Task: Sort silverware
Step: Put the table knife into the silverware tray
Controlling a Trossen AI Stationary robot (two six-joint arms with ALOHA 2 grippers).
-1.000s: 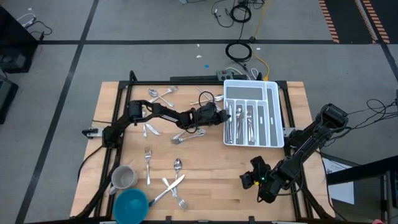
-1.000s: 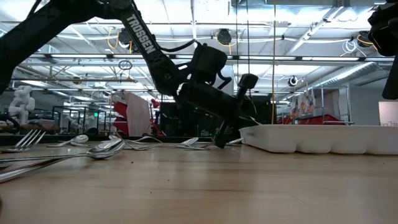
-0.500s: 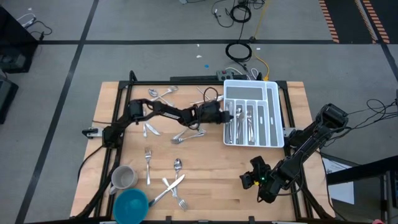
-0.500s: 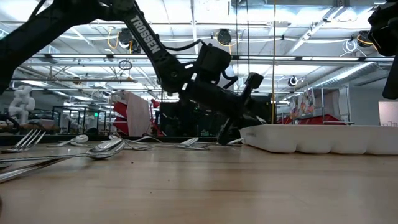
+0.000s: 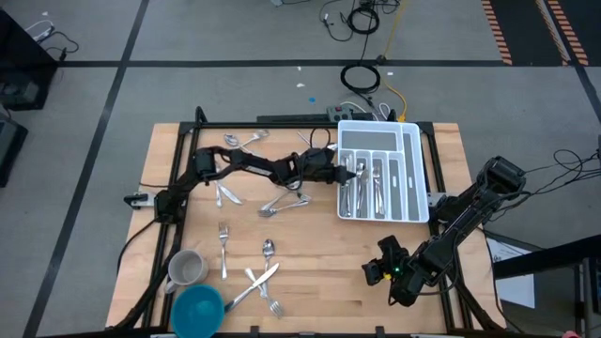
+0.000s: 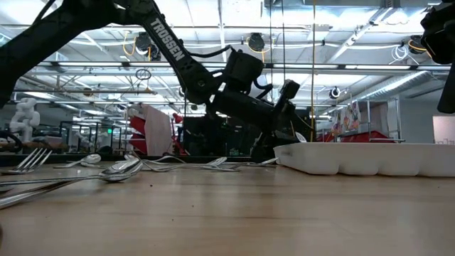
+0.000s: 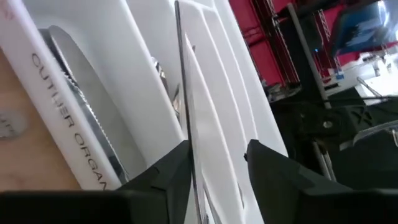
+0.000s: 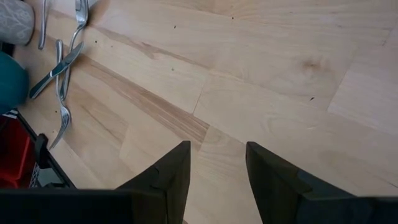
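The white organiser tray (image 5: 413, 178) at the table's far right holds several pieces of silverware (image 5: 362, 188). More silverware lies loose on the wood: a far-left group (image 5: 242, 143), a middle group (image 5: 286, 202), a fork (image 5: 223, 246) and a crossed pile near the front (image 5: 263, 282). My left gripper (image 5: 340, 172) reaches over the tray's left wall, open, with a slim silver piece (image 7: 185, 93) running between its fingers over a compartment. My right gripper (image 5: 376, 272) hovers open over bare wood at the near right, holding nothing (image 8: 217, 149). My left gripper has its fingers apart on either side of the slim silver piece, which runs along them. The lower stretch of the piece (image 7: 193, 168) lies close against one finger's inner edge. I cannot tell whether it touches that finger.
A grey mug (image 5: 186, 268) and a teal bowl (image 5: 197, 308) stand at the near left corner. A serrated knife (image 7: 81, 81) lies in the tray's outer compartment. Bare wood stretches across the table's near middle and right.
My left gripper has barely moved and is still at the tray's left wall. The loose silverware on the table has stayed where it was.
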